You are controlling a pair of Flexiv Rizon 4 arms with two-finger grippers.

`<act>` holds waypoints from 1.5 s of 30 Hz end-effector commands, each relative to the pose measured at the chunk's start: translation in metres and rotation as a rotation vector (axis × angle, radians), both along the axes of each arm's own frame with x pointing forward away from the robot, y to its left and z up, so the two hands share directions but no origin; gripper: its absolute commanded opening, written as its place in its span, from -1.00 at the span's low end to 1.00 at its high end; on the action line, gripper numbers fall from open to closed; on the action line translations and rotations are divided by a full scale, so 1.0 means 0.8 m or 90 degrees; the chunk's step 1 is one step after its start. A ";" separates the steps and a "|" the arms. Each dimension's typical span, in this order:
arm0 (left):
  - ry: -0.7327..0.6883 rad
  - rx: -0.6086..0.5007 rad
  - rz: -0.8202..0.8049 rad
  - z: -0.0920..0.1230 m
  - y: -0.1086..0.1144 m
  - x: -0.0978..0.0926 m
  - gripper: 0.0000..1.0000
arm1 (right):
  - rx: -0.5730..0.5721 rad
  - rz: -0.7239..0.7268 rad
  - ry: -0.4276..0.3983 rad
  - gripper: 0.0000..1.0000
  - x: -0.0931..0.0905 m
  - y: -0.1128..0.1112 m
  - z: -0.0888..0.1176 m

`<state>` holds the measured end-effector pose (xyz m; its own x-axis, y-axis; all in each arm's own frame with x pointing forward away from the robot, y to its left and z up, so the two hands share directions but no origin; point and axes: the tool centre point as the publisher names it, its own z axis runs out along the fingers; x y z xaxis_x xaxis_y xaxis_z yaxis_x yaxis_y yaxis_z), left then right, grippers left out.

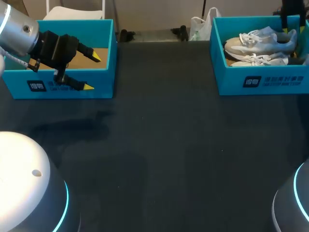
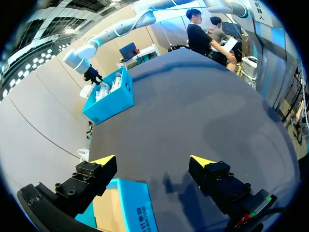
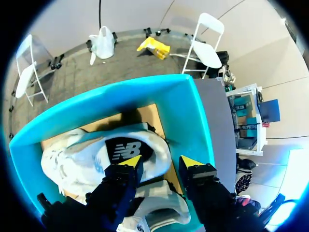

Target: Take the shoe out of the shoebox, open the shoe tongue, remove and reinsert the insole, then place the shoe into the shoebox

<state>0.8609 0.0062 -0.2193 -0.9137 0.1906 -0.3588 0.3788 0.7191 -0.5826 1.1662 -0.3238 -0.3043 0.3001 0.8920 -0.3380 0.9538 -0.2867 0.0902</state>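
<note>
Two white arm bases (image 1: 29, 193) with glowing cyan rings sit closest, at the near corners of a dark counter (image 1: 169, 145).

At the far left stands a blue left box (image 1: 63, 84) with a bare cardboard floor. The left claw (image 1: 94, 72) comes in from the left and hangs over this box's front wall, its fingers spread wide and holding nothing. From the left wrist, one yellow-tipped finger of the left claw (image 2: 152, 160) is over the box (image 2: 137, 208) and the other is over the counter beside it.

At the far right stands a matching blue right box (image 1: 263, 82). Two pale grey-and-white shoes (image 1: 260, 43) lie inside it on their sides, one behind the other, laces showing.

The right claw (image 3: 161, 162) hangs over this box (image 3: 193, 116), its fingers a modest gap apart and gripping nothing. Under them is the heel end of one shoe (image 3: 120, 150), the other shoe lying partly beneath it. Whether the tips touch the shoe is hard to judge from this angle. From the head camera both fingers of the right claw (image 1: 292, 19) show, pointing down at the box's far corner.
</note>
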 end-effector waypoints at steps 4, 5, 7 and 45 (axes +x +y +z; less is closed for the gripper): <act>0.000 0.002 0.000 0.001 0.000 0.000 1.00 | -0.003 0.016 -0.043 0.05 -0.046 0.018 0.037; 0.000 0.002 0.000 0.001 0.000 0.000 1.00 | -0.002 0.017 -0.044 0.05 -0.047 0.019 0.039; 0.000 0.002 0.000 0.001 0.000 0.000 1.00 | 0.005 0.024 -0.056 0.12 -0.057 0.030 0.051; 0.281 0.116 0.626 0.062 0.011 0.073 1.00 | 0.035 0.075 -0.144 1.00 -0.095 0.072 0.108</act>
<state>0.9156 0.0170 -0.1733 -0.8198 -0.5708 -0.0448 -0.4682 0.7133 -0.5215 1.0894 -0.2665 -0.2178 0.2550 0.9405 -0.2245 0.9382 -0.1845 0.2927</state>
